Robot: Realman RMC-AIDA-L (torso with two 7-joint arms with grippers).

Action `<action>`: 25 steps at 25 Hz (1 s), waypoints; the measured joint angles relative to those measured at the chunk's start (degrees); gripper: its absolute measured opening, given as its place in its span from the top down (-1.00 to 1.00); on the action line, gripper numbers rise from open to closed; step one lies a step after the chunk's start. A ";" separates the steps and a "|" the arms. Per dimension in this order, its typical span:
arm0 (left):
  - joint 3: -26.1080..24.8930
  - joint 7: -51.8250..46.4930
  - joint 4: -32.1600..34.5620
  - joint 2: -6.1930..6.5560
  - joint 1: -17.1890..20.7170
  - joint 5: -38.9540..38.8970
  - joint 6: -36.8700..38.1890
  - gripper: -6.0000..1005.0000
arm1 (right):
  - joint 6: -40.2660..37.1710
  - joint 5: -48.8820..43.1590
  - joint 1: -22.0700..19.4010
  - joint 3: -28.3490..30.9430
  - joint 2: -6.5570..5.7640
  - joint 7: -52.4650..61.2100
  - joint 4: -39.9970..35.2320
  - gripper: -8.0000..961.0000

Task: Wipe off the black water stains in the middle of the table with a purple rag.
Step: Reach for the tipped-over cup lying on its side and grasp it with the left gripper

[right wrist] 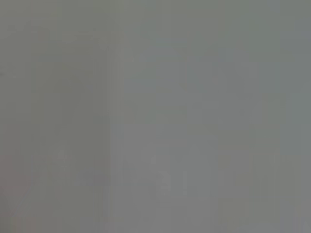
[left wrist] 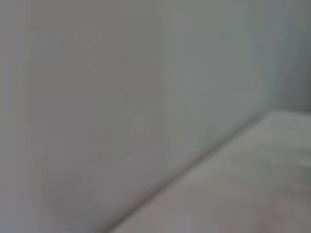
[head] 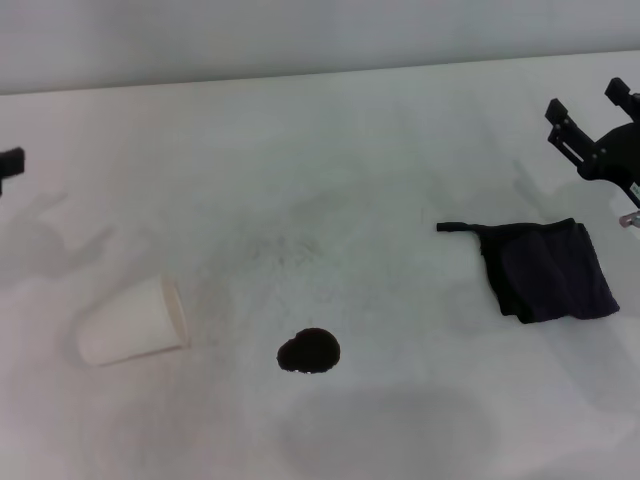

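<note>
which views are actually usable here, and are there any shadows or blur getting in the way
Head view: usable, soft even light; faint grey shadows fall near the right gripper, the purple rag and the tipped cup; the black water stains read crisply. Left wrist view: blurred, only a wall and the table edge. Right wrist view: featureless grey, nothing identifiable.

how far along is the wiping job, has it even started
Nothing is done: the black water stains sit whole on the table. Nothing is in hand: the purple rag lies untouched, the right pincer open above it, the left pincer at the left edge. Grasping and wiping remain.
</note>
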 joint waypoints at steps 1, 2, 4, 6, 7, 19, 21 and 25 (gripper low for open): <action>-0.01 -1.98 1.41 0.71 -1.17 2.50 -2.08 -0.74 | 0.13 0.00 0.00 -0.09 0.00 0.28 0.09 -0.73; -0.01 -3.28 2.30 1.29 -2.22 4.69 -4.00 -0.74 | 0.27 0.00 0.01 -0.10 0.00 0.46 0.19 -0.73; -0.03 -5.86 3.81 2.29 -4.85 9.75 -7.70 -0.74 | 0.31 0.00 0.03 -0.10 0.00 0.57 0.28 -0.73; -0.08 -7.29 4.32 2.81 -7.22 15.16 -10.72 -0.74 | 0.32 0.00 0.15 -0.13 0.00 0.59 0.35 -0.73; -0.10 -7.84 4.33 2.97 -8.73 18.44 -12.77 -0.74 | 0.32 0.00 0.19 -0.15 0.00 0.59 0.38 -0.73; 0.49 -7.99 3.82 -0.31 -15.49 34.50 -22.73 -0.74 | 0.33 0.01 0.76 -1.41 0.00 0.62 0.49 -0.73; 0.58 -6.46 2.74 -1.07 -15.48 35.18 -21.83 -0.74 | 0.23 0.01 0.77 -1.48 0.00 0.62 0.48 -0.73; 1.58 -3.12 0.45 -2.92 -15.17 36.93 -18.49 -0.74 | 0.18 0.01 0.78 -1.52 0.00 0.62 0.44 -0.73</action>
